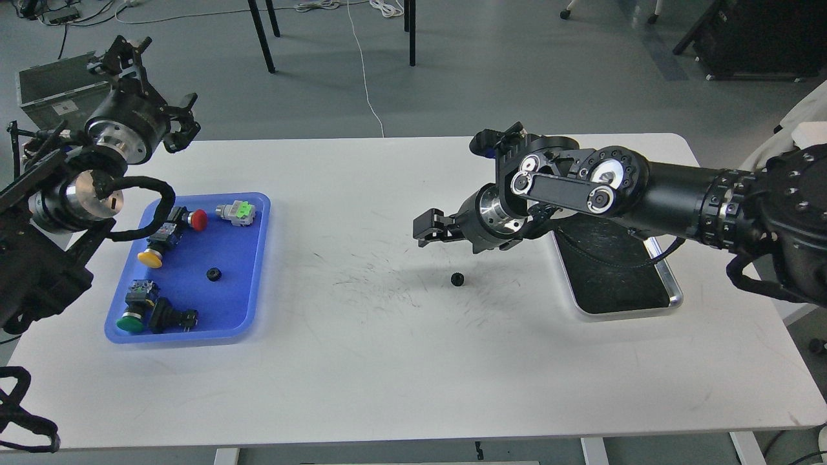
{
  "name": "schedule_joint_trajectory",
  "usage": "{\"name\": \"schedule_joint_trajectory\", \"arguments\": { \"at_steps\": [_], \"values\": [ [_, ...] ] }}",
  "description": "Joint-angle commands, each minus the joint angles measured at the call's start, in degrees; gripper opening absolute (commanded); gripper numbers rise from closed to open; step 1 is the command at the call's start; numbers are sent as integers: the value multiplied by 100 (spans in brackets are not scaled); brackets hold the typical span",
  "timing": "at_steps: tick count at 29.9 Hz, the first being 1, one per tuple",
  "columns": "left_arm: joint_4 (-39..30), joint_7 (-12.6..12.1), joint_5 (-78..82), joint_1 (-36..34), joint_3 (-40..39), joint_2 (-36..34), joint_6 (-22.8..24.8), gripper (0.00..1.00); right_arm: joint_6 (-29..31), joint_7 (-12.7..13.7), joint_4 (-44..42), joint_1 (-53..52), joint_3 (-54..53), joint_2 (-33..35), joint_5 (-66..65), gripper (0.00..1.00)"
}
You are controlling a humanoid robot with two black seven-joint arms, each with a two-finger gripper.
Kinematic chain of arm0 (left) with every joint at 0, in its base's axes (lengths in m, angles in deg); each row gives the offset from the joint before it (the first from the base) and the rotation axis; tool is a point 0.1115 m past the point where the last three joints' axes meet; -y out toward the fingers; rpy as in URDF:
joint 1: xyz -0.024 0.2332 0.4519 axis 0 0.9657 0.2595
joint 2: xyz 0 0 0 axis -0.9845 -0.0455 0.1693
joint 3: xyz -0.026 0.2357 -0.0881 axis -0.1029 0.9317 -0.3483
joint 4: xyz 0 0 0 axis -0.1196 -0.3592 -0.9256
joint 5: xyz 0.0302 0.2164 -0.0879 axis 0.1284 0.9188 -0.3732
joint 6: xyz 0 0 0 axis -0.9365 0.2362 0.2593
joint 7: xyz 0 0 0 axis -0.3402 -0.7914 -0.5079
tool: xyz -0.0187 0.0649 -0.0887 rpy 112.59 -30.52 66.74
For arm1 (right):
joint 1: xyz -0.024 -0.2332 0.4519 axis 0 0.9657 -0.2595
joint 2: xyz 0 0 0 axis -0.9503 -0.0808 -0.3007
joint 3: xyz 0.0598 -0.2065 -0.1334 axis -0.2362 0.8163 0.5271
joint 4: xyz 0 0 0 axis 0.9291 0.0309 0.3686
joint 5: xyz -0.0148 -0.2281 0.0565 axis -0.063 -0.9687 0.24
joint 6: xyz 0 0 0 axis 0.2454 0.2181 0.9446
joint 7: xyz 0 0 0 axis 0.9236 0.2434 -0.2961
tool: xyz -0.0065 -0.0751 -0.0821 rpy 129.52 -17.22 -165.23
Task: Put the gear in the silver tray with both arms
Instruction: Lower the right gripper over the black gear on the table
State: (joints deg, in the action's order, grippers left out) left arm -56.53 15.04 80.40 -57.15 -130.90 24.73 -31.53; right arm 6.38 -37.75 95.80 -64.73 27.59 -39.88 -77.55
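Observation:
A small black gear point(457, 279) lies on the white table near the middle, among scuff marks. My right gripper point(429, 230) hovers just above and left of it, dark and side-on, so its fingers cannot be told apart. The silver tray point(669, 294) sits at the right, its far part hidden under my right arm; its dark floor looks empty. My left gripper point(155, 81) is raised over the table's far left corner, fingers spread wide and empty. A second small black gear point(214, 274) lies in the blue tray.
A blue plastic tray point(255, 271) at the left holds push buttons with red, yellow and green caps and a grey-green part. A grey crate point(52, 97) stands on the floor beyond the left corner. Chair legs and cables lie behind the table.

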Motion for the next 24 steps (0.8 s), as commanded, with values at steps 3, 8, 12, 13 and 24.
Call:
{"name": "schedule_joint_trajectory", "arguments": {
  "at_steps": [3,8,12,13,24],
  "values": [
    [-1,-3,-5,3,1,-57,3,98,20,186,-41,-36,7,-78,-18,99],
    [-1,-3,-5,3,1,-57,3,98,20,186,-41,-36,7,-78,-18,99],
    [-1,-3,-5,3,1,-57,3,98,20,186,-41,-36,7,-78,-18,99],
    [-1,-3,-5,3,1,-57,3,98,20,186,-41,-36,7,-78,-18,99],
    [-19,197,-13,108,1,-161,12,98,20,333,-676,582,572,-78,-27,98]
  ]
}}
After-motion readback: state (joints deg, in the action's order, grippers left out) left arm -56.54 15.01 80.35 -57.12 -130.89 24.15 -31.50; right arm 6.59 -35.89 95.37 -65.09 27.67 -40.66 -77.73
